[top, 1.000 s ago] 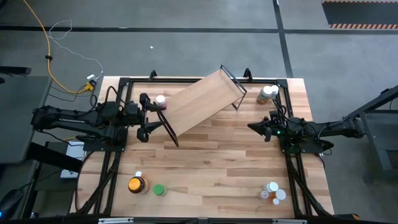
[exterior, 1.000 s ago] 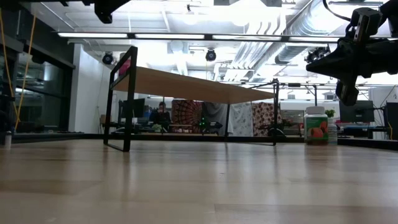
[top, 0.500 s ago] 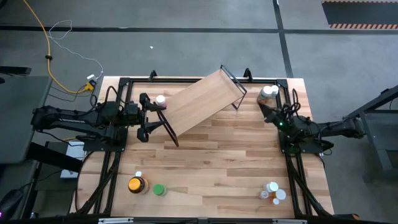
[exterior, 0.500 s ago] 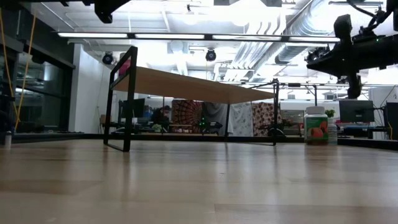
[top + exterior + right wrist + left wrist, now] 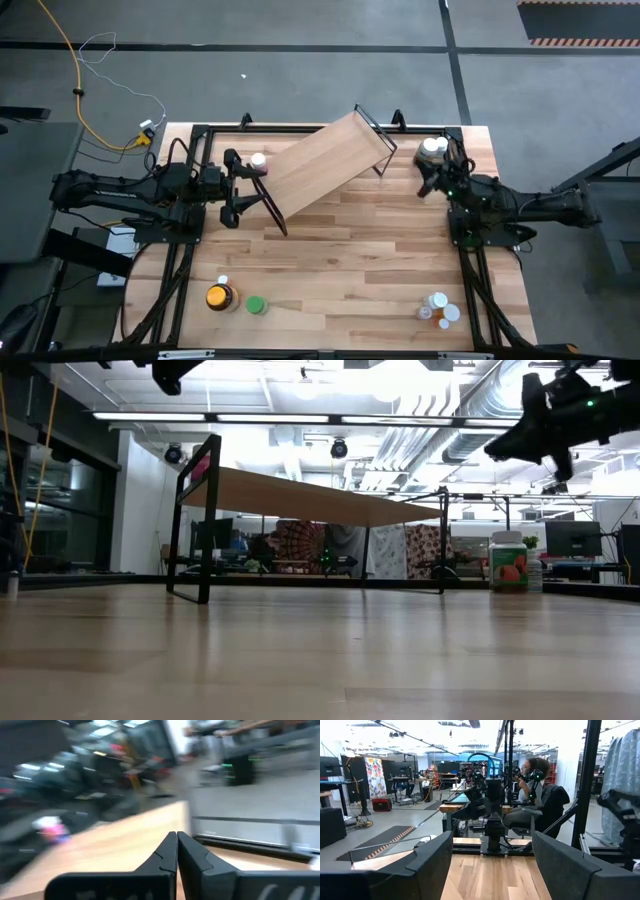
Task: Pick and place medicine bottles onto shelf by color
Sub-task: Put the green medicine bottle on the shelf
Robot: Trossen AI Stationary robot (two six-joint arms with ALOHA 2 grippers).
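Butcher-block wooden table (image 5: 340, 260), long light-wood shelf (image 5: 325, 165) lying diagonal. The right gripper (image 5: 428, 186), pinched shut and empty, is moving through the air, well above the height of the white-capped bottle (image 5: 431, 150). The left gripper (image 5: 245, 187) waits open by the shelf's near end.

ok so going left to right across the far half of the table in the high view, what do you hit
left gripper → pink bottle → shelf → right gripper, with the white-capped jar just beyond it at about the same spot across
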